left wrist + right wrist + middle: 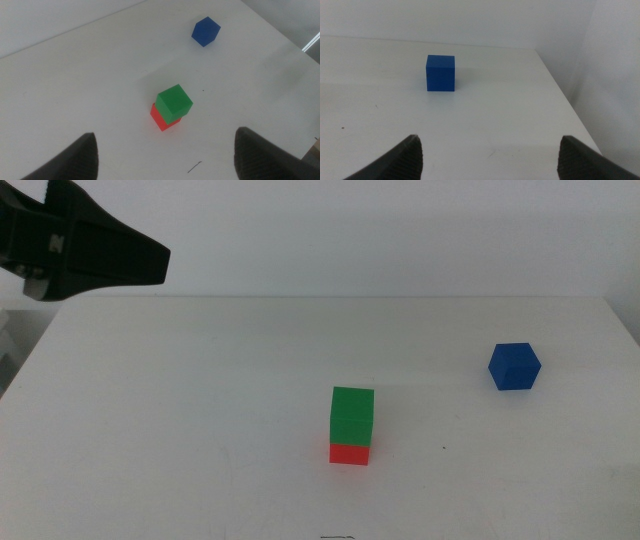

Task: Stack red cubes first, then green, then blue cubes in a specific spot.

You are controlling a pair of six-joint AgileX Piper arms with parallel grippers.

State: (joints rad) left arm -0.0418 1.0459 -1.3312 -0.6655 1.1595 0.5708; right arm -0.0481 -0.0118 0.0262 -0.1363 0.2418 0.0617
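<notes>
Two cubes stack upright, green [352, 415] atop red [349, 453]; blue [514, 366] apart.

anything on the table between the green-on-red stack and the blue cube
Nothing but bare white table: the middle view shows an empty stretch between the green cube on the red cube and the blue cube.

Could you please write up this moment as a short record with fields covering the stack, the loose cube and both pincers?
stack: green cube sits on red cube, slightly twisted against it in the left wrist view
loose cube: blue cube alone on the white table, apart from the stack toward the right arm's side
left pincer: open, empty, raised above the table with the stack ahead of it
right pincer: open, empty, facing the blue cube, not touching it
left to do: blue cube onto the green
</notes>
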